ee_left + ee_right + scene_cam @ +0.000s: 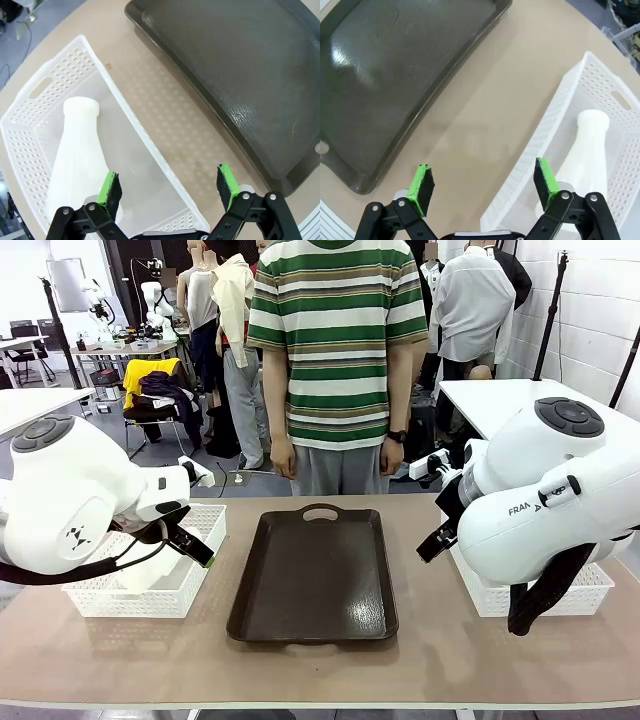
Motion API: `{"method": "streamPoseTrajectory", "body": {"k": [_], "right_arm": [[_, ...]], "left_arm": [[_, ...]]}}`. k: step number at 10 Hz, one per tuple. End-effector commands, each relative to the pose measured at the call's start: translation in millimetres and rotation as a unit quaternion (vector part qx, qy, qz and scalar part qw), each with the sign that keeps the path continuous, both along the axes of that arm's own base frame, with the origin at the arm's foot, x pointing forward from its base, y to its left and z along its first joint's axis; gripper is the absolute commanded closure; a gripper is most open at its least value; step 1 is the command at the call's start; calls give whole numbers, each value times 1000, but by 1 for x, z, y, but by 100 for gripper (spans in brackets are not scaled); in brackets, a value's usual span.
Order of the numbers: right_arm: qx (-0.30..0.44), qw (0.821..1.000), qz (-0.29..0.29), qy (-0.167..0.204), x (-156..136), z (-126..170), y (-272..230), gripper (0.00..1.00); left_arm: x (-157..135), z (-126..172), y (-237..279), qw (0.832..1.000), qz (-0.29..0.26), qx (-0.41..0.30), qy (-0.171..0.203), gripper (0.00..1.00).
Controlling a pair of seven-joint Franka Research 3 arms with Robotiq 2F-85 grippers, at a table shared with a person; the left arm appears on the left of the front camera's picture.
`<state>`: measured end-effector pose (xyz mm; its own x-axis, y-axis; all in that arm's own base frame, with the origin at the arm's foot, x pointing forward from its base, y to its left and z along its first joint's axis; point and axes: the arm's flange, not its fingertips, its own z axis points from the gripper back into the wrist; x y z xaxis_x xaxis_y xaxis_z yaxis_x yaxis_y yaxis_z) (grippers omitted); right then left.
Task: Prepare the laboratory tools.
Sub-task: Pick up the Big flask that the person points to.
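Flasks lying in white baskets flanking brown tray; both hands released, straddling basket walls.

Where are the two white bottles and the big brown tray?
Left flask (77, 160): left wrist view, on its sloping body.
Right flask (591, 135): right wrist view, on its neck.
Brown tray (315, 580): front view, on its bare floor.

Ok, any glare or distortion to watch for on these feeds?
Front view: even light, sharp, faint sheen on the tray. Left wrist view: wide-angle bends the tray rim, glare patch on it; the left flask blends into its white basket. Right wrist view: similar glare; the right flask equally low-contrast.
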<state>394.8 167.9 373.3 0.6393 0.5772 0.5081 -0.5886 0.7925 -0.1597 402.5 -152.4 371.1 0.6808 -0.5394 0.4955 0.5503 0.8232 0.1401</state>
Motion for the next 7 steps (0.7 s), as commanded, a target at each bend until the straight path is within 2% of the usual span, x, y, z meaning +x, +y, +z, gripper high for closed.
{"method": "streamPoseTrajectory", "body": {"k": [1,7], "right_arm": [[0,1000,0,0,0,0,0,0],[0,1000,0,0,0,0,0,0]], "left_arm": [[0,0,1,1000,2,-1,0,0],[0,0,1,1000,2,-1,0,0]]}}
